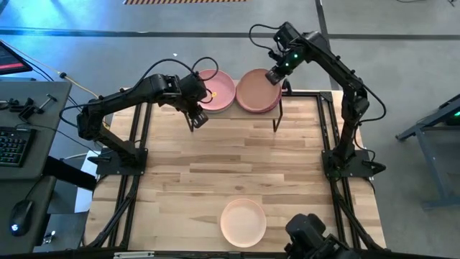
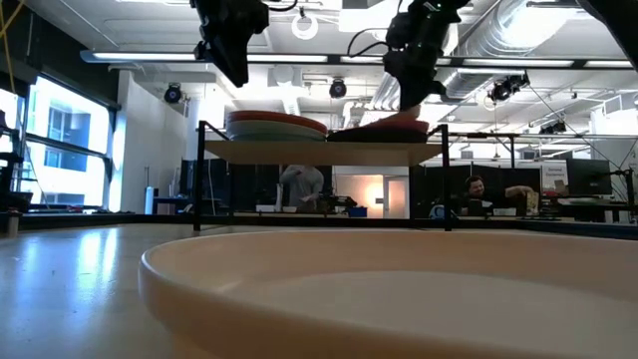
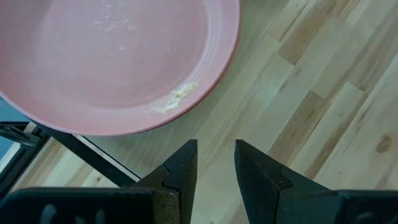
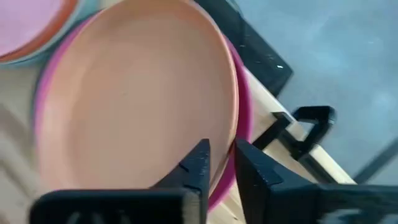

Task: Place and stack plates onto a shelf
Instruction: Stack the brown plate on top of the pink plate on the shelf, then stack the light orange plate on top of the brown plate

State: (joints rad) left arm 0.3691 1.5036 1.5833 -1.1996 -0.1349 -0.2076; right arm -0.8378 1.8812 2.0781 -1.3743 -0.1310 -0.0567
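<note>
Two plate stacks (image 1: 215, 90) (image 1: 257, 90) on one shelf (image 1: 237, 116), one cream plate (image 1: 243, 221) apart.

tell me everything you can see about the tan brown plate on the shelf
The tan-brown plate is round, shallow and matte, with a low raised rim and a bare inside. It lies tilted as the top plate of the right-hand stack on the shelf, directly on a magenta plate whose rim peeks out around its edge. The right gripper is at its far right rim, a dark finger on either side of the edge. A pink plate tops the stack beside it.
</note>
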